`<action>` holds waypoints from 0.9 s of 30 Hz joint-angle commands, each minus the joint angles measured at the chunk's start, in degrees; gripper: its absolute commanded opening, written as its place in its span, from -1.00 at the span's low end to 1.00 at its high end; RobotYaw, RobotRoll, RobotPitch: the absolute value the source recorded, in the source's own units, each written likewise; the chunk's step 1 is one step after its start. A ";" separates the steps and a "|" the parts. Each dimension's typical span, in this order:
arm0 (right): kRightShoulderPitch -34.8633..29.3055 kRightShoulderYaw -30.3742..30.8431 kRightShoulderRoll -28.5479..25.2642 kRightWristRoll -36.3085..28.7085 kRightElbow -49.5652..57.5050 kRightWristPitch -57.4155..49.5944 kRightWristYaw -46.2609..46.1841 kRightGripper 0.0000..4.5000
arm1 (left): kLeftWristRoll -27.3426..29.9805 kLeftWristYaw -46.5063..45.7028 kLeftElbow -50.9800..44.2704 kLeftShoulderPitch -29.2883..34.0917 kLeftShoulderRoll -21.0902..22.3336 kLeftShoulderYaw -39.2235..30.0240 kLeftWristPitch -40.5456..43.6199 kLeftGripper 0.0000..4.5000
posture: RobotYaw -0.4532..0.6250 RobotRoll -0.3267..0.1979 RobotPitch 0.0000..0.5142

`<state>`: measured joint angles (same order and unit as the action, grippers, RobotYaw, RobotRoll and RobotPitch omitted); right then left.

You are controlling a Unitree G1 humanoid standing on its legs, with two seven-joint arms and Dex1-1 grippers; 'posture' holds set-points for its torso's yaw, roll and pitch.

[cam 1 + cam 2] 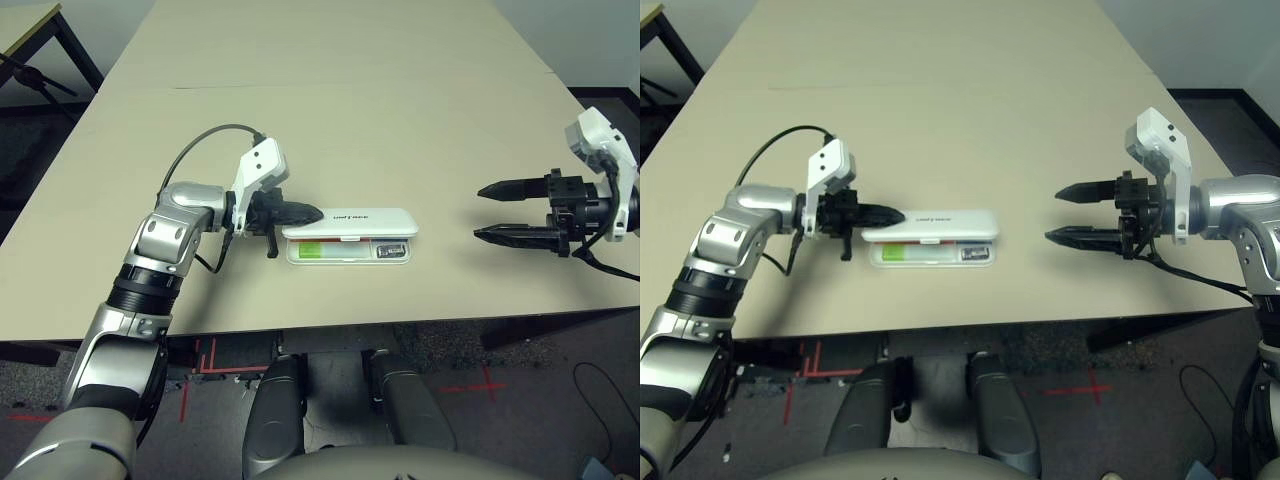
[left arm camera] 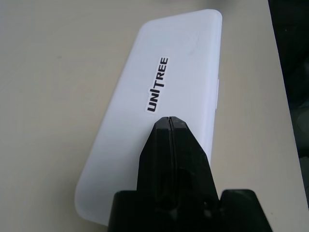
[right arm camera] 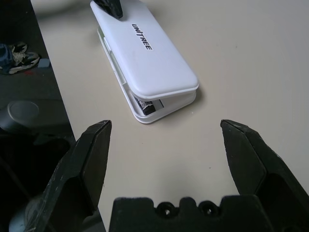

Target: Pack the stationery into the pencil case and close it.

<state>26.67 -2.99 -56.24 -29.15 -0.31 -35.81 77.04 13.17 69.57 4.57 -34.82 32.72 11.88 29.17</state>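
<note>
A pale beige counter [image 1: 330, 120] carries the white pencil case [image 1: 350, 222] near its front edge, lid lowered but still ajar. The left claw [image 1: 312, 213], fingers pressed together, is set on the lid's end. The right claw [image 1: 480, 212] is held spread wide, well apart from the case.

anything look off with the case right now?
Pencil case lid isn't shut: it sits ajar over the tray, a gap along the near edge showing the stationery. Left gripper, fingers together, rests at the lid's end.
</note>
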 commanded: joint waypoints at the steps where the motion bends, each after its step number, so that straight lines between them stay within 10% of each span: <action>1: 0.49 0.87 0.09 0.72 -0.45 0.78 0.27 1.00 | -1.66 -0.15 -0.89 1.47 0.88 2.46 -1.21 -0.98 | -0.31 0.25 -0.40; 20: -0.52 1.57 1.29 2.59 0.06 1.31 -0.32 1.00 | -9.27 -1.00 4.38 2.79 3.14 7.74 -8.35 -0.98 | -0.32 0.25 -0.39; 27: 0.57 -0.81 5.83 1.85 -1.50 3.63 -4.01 1.00 | -2.59 -6.87 2.44 3.22 -1.38 -0.93 -6.72 -0.91 | -0.33 0.25 -0.39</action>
<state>26.69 -2.89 -51.46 -26.86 -0.84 -33.32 74.32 8.44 64.48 7.40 -32.48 32.05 13.27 21.34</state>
